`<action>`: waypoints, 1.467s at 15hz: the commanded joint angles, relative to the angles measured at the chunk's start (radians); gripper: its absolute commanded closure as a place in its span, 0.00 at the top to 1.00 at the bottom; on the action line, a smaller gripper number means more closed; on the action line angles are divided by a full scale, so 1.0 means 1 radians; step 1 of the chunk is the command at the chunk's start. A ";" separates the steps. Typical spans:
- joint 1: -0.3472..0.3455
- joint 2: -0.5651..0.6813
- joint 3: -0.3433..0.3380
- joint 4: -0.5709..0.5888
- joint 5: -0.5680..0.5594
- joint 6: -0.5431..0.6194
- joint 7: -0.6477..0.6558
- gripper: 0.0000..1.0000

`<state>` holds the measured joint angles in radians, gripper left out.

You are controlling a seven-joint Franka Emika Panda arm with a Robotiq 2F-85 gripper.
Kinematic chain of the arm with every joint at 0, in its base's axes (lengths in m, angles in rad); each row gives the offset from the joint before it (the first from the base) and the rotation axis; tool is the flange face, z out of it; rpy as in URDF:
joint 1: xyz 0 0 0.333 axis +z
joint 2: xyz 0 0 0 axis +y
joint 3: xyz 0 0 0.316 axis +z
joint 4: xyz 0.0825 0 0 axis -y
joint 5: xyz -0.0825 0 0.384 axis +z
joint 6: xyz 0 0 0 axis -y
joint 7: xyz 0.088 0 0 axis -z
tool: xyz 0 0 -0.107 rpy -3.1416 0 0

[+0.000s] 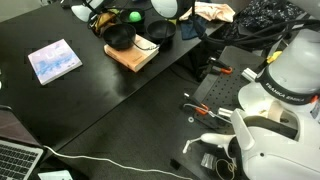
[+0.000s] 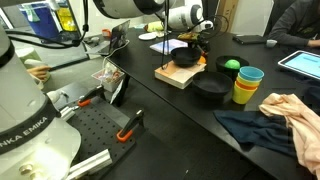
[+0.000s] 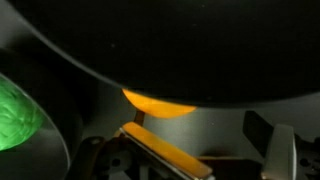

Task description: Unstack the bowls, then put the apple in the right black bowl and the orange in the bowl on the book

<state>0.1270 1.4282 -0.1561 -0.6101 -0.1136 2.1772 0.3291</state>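
Observation:
One black bowl (image 2: 185, 57) sits on the tan book (image 2: 176, 77). A second black bowl (image 2: 210, 90) stands on the table beside the book. The green apple (image 2: 231, 65) lies behind that second bowl and shows at the left edge of the wrist view (image 3: 15, 120). The orange (image 3: 158, 103) peeks out from under the rim of a black bowl (image 3: 200, 50) that fills the top of the wrist view. My gripper (image 2: 197, 42) hangs open just above the orange (image 2: 204, 61), at the far side of the bowl on the book, with nothing between its fingers (image 3: 160, 155).
Stacked yellow and blue cups (image 2: 245, 85) stand next to the apple. A peach cloth (image 2: 290, 115) and a dark cloth lie at the table's near end. A thin blue-and-pink book (image 1: 55, 60) lies apart on the black table (image 1: 60, 105). A tablet (image 2: 300, 62) lies behind.

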 commanded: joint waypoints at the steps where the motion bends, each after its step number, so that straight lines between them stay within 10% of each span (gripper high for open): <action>1: -0.007 -0.024 0.013 -0.052 -0.004 -0.030 -0.093 1.00; 7: -0.004 -0.040 0.005 -0.117 -0.003 -0.061 -0.148 1.00; 12: 0.014 -0.063 0.005 -0.124 -0.006 -0.056 -0.167 0.56; 22: 0.037 -0.210 -0.019 -0.123 -0.006 -0.127 -0.108 0.56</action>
<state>0.1487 1.3081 -0.1598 -0.6880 -0.1140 2.1084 0.1905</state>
